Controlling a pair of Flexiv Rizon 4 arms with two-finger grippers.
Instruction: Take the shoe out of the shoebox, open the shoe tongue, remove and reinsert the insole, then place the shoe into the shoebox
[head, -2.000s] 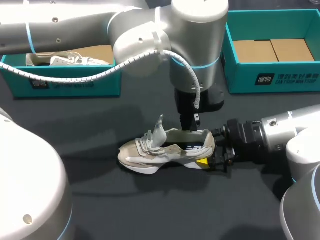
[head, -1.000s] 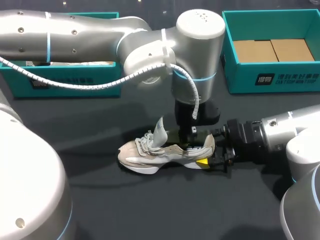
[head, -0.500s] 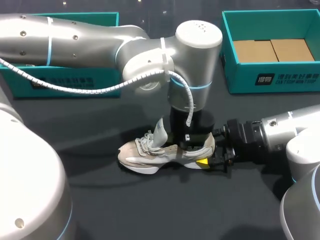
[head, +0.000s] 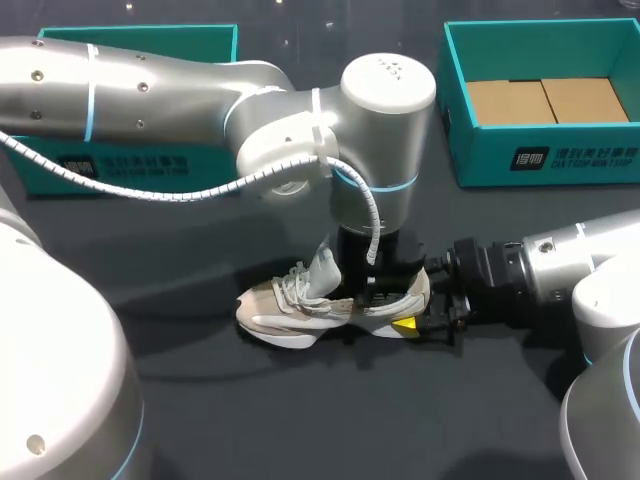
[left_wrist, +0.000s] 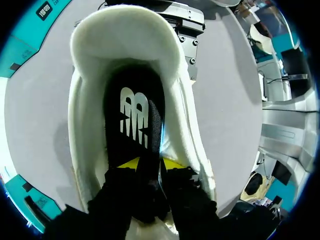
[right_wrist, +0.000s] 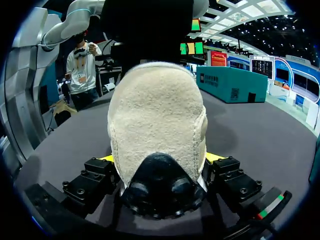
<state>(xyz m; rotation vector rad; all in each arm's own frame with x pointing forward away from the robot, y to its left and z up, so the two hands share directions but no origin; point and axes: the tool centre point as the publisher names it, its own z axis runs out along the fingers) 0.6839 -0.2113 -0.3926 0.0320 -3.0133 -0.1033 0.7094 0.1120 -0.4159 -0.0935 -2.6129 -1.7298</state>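
A beige and white shoe (head: 295, 305) lies on its sole on the dark table, toe to the left, tongue (head: 322, 265) raised. My left gripper (head: 372, 290) reaches down into its opening near the heel. In the left wrist view the black insole (left_wrist: 132, 110) with a white logo lies inside the cream lining (left_wrist: 125, 40). The left gripper (left_wrist: 150, 162) has its yellow tips slightly apart, with a raised edge of the insole between them. My right gripper (head: 415, 325) comes in from the right. The right gripper (right_wrist: 160, 157) is shut on the heel (right_wrist: 155, 115), one finger on each side.
A teal shoebox (head: 545, 160) with a brown cardboard floor stands at the back right. A second teal box (head: 130, 165) at the back left is mostly hidden behind my left arm. The dark table in front of the shoe is bare.
My left arm has come down, pushing its gripper deeper into the shoe, and its fingers have parted a little. The right gripper and the shoe have stayed put.
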